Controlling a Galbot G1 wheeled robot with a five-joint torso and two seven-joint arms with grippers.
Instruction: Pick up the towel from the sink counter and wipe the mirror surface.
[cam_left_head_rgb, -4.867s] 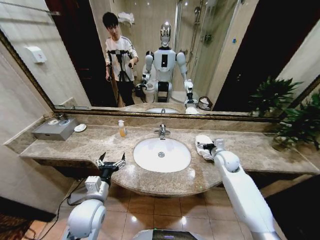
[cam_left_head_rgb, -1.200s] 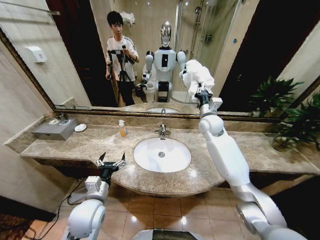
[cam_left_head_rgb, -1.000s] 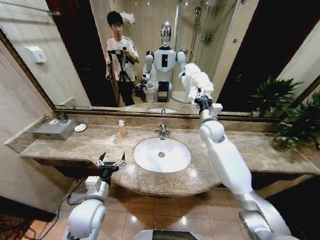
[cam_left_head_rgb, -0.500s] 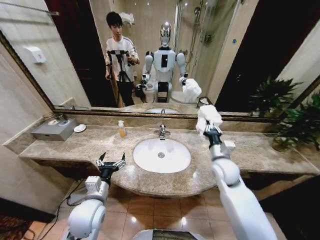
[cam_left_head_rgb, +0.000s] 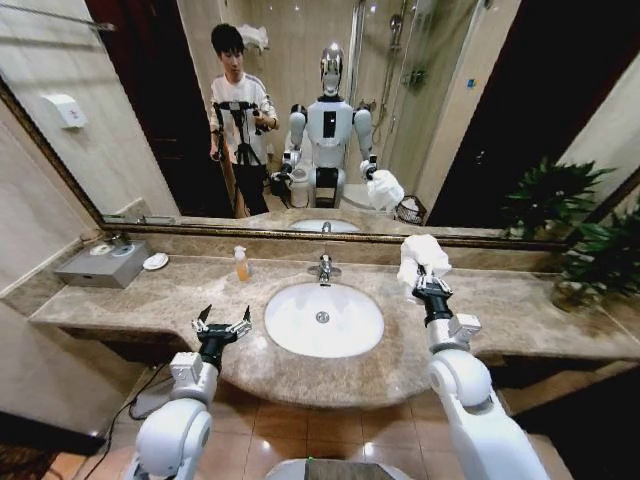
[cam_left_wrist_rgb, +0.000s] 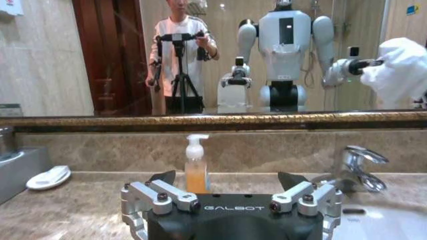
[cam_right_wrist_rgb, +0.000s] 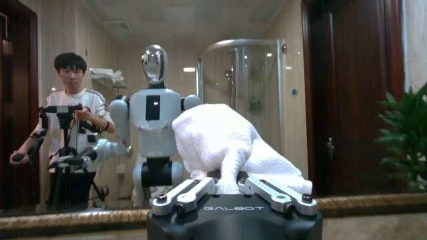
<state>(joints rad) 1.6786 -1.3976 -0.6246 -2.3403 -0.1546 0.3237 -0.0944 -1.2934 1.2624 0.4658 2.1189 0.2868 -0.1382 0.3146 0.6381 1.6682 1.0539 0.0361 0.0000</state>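
Note:
My right gripper (cam_left_head_rgb: 428, 281) is shut on the white towel (cam_left_head_rgb: 422, 254), which bunches up above its fingers. It hangs over the sink counter (cam_left_head_rgb: 520, 315), right of the white basin (cam_left_head_rgb: 323, 320), and stands off the mirror surface (cam_left_head_rgb: 470, 120). The glass shows the towel's reflection higher up. In the right wrist view the towel (cam_right_wrist_rgb: 227, 142) bulges out of the shut gripper (cam_right_wrist_rgb: 230, 186) and faces the mirror. My left gripper (cam_left_head_rgb: 222, 325) stands open and still at the counter's front edge, left of the basin; its own view shows the gripper (cam_left_wrist_rgb: 230, 181) with nothing between its fingers.
An orange soap bottle (cam_left_head_rgb: 240, 264) and a chrome faucet (cam_left_head_rgb: 324, 267) stand behind the basin. A grey tray (cam_left_head_rgb: 104, 264) and a white dish (cam_left_head_rgb: 155, 261) sit at the far left. A potted plant (cam_left_head_rgb: 600, 260) fills the right end of the counter.
My right arm has come down and back from the glass with the towel, from high on the mirror to above the counter. The camera has shifted slightly. The left arm is unmoved.

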